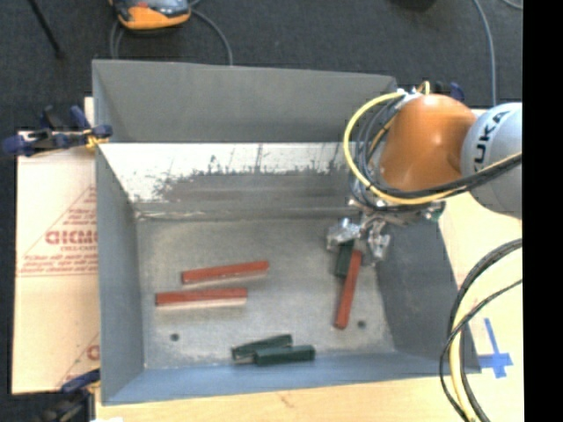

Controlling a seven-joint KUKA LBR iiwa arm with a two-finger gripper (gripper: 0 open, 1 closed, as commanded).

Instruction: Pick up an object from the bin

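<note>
The gripper is positioned at the right of the bin, spread about the upper end of a red stick.

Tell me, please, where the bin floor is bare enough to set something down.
Bare: the strip between the back wall and the two red sticks; also the middle, between those sticks and the slanted red stick. Crowded: the right side, where that stick and a dark green piece lie near the arm, and the front by the green pieces.
</note>
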